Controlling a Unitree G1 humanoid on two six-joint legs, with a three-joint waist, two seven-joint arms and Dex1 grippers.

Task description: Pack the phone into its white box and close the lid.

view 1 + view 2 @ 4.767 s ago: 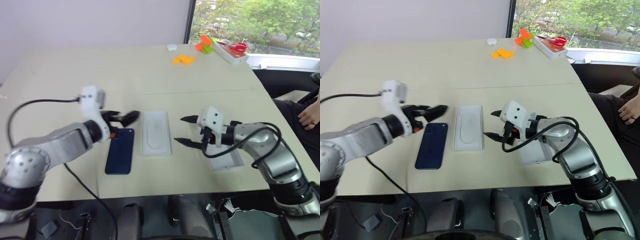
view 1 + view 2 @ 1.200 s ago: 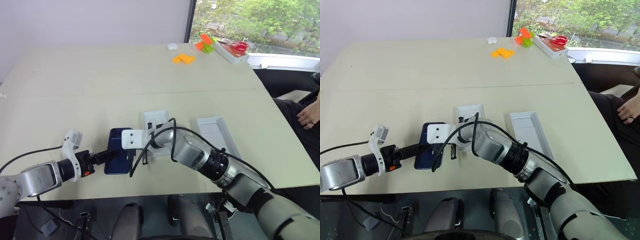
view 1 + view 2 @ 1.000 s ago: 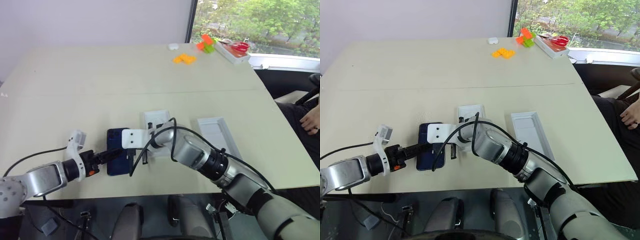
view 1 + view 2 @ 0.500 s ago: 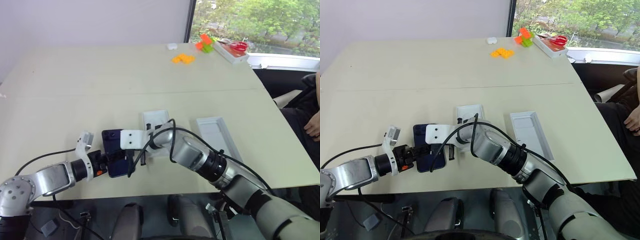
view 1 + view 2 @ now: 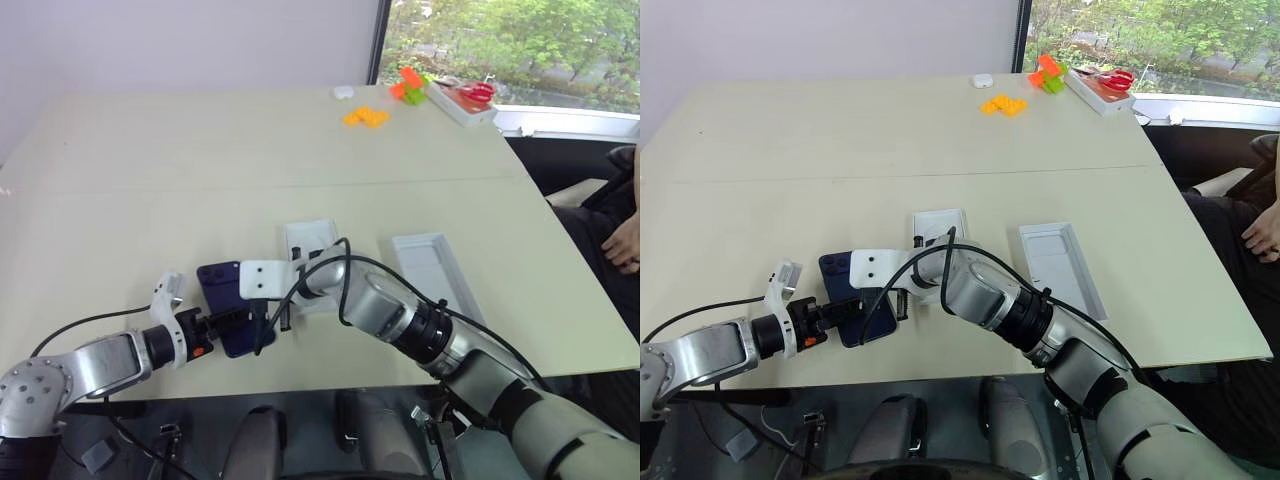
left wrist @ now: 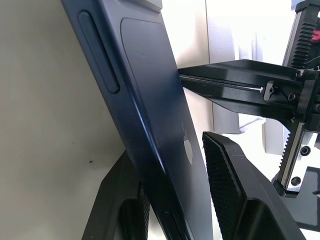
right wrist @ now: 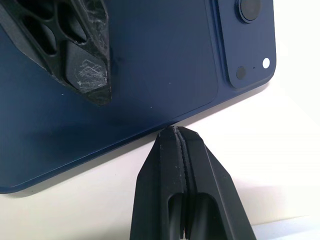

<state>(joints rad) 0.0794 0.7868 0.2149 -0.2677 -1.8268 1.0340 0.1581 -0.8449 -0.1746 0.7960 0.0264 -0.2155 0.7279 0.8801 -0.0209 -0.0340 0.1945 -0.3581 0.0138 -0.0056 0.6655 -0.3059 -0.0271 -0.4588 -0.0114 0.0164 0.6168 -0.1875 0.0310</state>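
The phone [image 5: 222,300], dark navy with its glossy back up, lies skewed near the table's front edge, one long side tipped up in the left wrist view. My left gripper [image 5: 228,322] is closing around its near end, one finger [image 6: 235,200] over the back and one beneath. My right gripper [image 7: 175,131] is shut, its tips pressed against the phone's long edge [image 7: 150,125]. The lid [image 5: 435,275] lies open side up to the right, pale grey inside. A white rectangular piece [image 5: 310,238] behind my right arm is mostly covered; I cannot tell whether it is the white box.
Orange blocks [image 5: 367,118], green and orange bricks [image 5: 408,88], a small white case [image 5: 343,93] and a white tray with red scissors [image 5: 465,100] sit at the far right corner. A person's hand [image 5: 625,245] shows at the right edge. Cables trail from both wrists.
My left fingers have come around the phone's near end. The phone has skewed, its far end swinging to the left. The right gripper has come down and across to the phone and shut.
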